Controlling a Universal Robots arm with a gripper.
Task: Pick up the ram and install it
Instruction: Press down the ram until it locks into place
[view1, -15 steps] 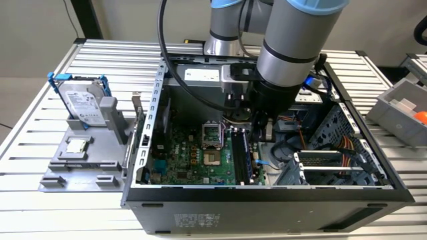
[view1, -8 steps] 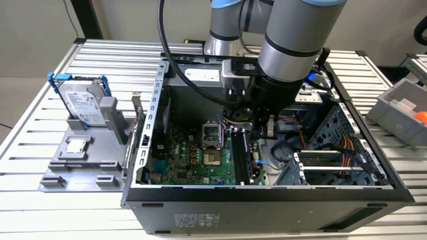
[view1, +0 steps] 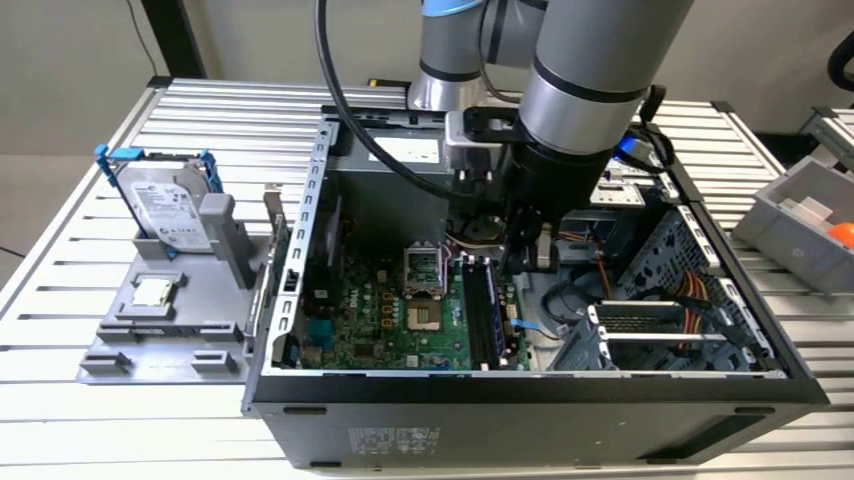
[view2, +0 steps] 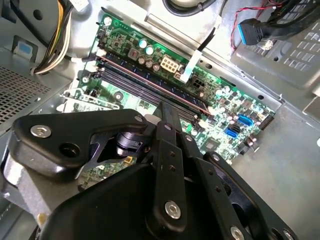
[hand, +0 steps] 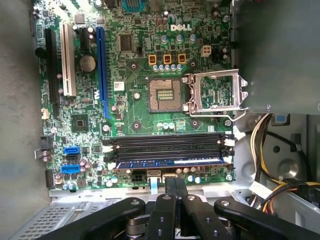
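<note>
Fingers (hand: 175, 192) pressed together, holding nothing, just beside the ram (hand: 170, 162), whose long axis lies along its slot

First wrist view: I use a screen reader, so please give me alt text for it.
A green motherboard seen from above, with a ram stick seated in one of its slots and the gripper just past the board's edge beside that slot. The CPU socket stands empty, its metal latch frame swung open.
</note>
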